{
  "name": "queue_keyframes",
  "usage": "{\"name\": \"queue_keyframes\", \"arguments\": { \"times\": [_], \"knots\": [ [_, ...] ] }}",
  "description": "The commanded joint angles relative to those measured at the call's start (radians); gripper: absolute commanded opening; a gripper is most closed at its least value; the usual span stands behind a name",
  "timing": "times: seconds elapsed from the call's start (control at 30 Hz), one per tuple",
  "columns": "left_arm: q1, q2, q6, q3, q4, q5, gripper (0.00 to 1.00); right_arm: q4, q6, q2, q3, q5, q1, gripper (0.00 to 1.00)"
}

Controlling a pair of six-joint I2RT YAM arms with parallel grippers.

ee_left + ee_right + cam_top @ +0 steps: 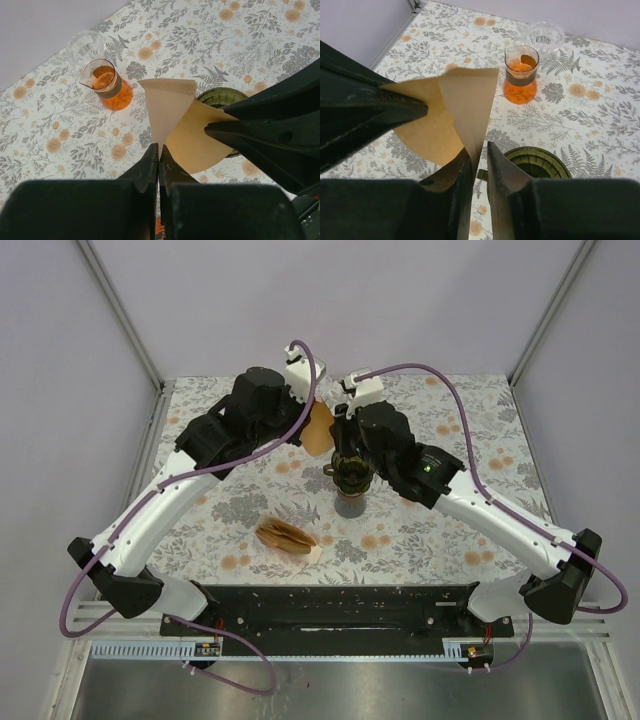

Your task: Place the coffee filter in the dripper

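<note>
A brown paper coffee filter (pixel 319 430) hangs in the air between my two grippers, partly spread open, just left of and above the dripper (pixel 350 472). The dripper is a dark olive-green cone on a clear glass server. My left gripper (pixel 159 150) is shut on one edge of the filter (pixel 172 105). My right gripper (pixel 478 147) has its jaws a little apart, with the filter's (pixel 465 95) other edge between them against the left finger. The dripper's ribbed mouth shows below in both the left wrist view (pixel 220 96) and the right wrist view (pixel 540 162), empty.
A glass flask with orange liquid (pixel 107 85) and a clear glass cup (pixel 85 45) stand on the flowered cloth beyond the dripper. A stack of spare brown filters (pixel 287 536) lies near the front. A black rail (pixel 330 605) runs along the near edge.
</note>
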Motion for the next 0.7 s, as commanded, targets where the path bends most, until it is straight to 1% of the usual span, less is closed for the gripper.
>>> {"name": "queue_keyframes", "arguments": {
  "times": [0.0,0.07,0.1,0.2,0.3,0.33,0.43,0.5,0.67],
  "knots": [
    [0.026,-0.019,-0.032,0.034,0.015,0.073,0.00,0.002,-0.004,-0.012,-0.007,0.073,0.002,0.17],
    [0.024,-0.013,-0.032,0.028,0.009,0.080,0.00,-0.034,-0.002,-0.019,0.007,0.102,-0.002,0.04],
    [0.026,-0.007,-0.030,0.028,0.001,0.087,0.00,-0.054,-0.001,-0.027,0.013,0.113,-0.007,0.00],
    [0.024,0.021,-0.017,0.040,-0.029,0.090,0.00,-0.140,0.012,-0.042,0.042,0.087,-0.037,0.00],
    [0.024,0.039,-0.009,0.040,-0.049,0.113,0.00,-0.287,0.033,-0.026,0.110,-0.009,-0.083,0.00],
    [0.024,0.044,-0.004,0.045,-0.057,0.149,0.00,-0.338,0.039,-0.016,0.134,-0.044,-0.102,0.00],
    [0.024,0.073,-0.001,0.068,-0.088,0.191,0.00,-0.461,0.048,0.014,0.203,-0.146,-0.154,0.00],
    [0.024,0.092,0.002,0.083,-0.109,0.214,0.00,-0.539,0.047,0.030,0.248,-0.187,-0.174,0.00],
    [0.026,0.131,0.020,0.100,-0.143,0.257,0.00,-0.660,0.033,0.073,0.322,-0.290,-0.219,0.00]
  ]
}}
